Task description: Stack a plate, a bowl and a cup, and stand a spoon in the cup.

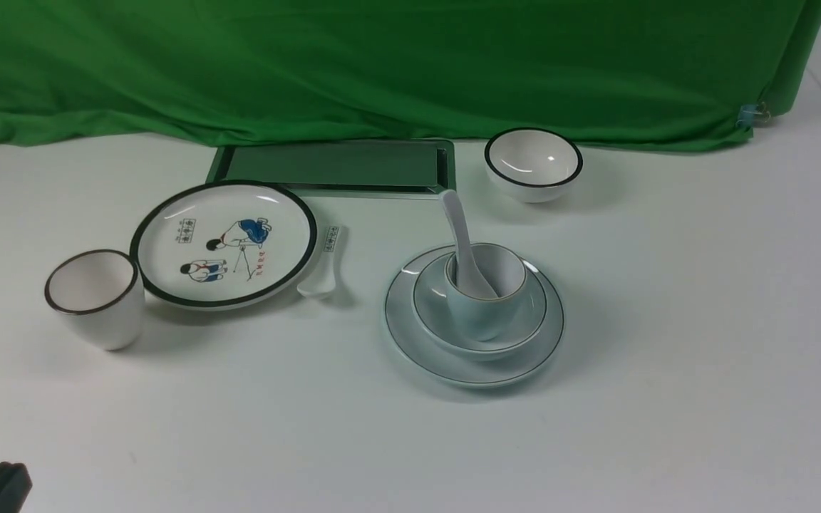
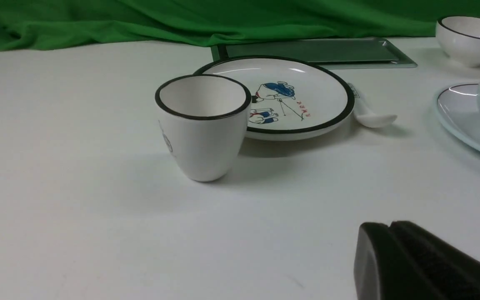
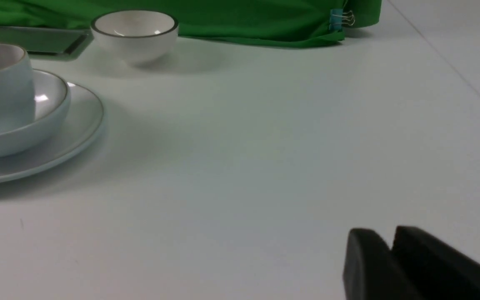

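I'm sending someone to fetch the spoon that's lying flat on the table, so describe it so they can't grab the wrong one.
Start at the cartoon plate with the thick black rim. The white spoon lies on the table against its edge, on the pale blue stack's side. It has a printed mark on its handle, unlike the plain spoon standing in the cup.

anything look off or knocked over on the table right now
Nothing stands out. The cup sits upright in the bowl on the plate, with the spoon leaning in the cup. No spills or chips show. The other dishes stand apart, upright.
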Robot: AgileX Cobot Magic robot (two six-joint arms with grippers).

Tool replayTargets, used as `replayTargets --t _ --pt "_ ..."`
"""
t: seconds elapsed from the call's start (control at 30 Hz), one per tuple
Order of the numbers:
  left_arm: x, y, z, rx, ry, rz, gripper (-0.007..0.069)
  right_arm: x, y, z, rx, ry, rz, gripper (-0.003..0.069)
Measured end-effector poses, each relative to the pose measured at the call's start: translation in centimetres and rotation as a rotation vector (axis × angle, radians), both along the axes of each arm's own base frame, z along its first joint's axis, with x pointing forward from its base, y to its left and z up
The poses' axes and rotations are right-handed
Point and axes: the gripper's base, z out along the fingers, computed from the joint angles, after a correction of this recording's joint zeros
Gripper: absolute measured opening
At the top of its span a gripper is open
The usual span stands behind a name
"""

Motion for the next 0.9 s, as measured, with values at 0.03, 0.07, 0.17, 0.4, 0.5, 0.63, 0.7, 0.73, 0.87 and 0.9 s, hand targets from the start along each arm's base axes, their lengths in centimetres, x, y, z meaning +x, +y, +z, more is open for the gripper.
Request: replayTargets --t 0.03,0.07,0.17,0.4,0.5,0.63,0.7,0.73,0.87,0.9 --pt "0.0 0.05 0.0 0.009 -0.001 0.01 -0.0032 0.0 0.0 0.0 0.0 0.0 0.0 0.0125" --pt "0.01 0.08 0.0 0.007 -0.001 0.018 -0.0032 0.0 0.0 0.0 0.0 0.0 0.0 0.0126" --pt "0.02 0.17 0.05 0.017 -0.006 0.044 -0.0032 0.0 0.0 0.0 0.0 0.0 0.0 0.0135" --pt "0.05 0.2 0.16 0.035 -0.021 0.048 -0.0032 0.0 -0.01 0.0 0.0 0.0 -0.001 0.0155" --pt "0.05 0.2 0.22 0.037 -0.027 0.048 -0.0032 0.0 -0.01 0.0 0.0 0.0 -0.002 0.0162" --pt "0.06 0.21 0.26 0.04 -0.031 0.048 -0.0032 0.0 -0.01 0.0 0.0 0.0 -0.002 0.0173" --pt "0.06 0.21 0.26 0.04 -0.031 0.048 -0.0032 0.0 -0.01 0.0 0.0 0.0 -0.002 0.0176" --pt "0.06 0.21 0.26 0.043 -0.032 0.048 -0.0032 0.0 -0.01 0.0 0.0 0.0 -0.002 0.0177" --pt "0.06 0.21 0.26 0.043 -0.032 0.048 -0.0032 0.0 -0.01 0.0 0.0 0.0 -0.002 0.019" --pt "0.06 0.21 0.26 0.043 -0.032 0.048 -0.0032 0.0 -0.01 0.0 0.0 0.0 -0.002 0.0192"
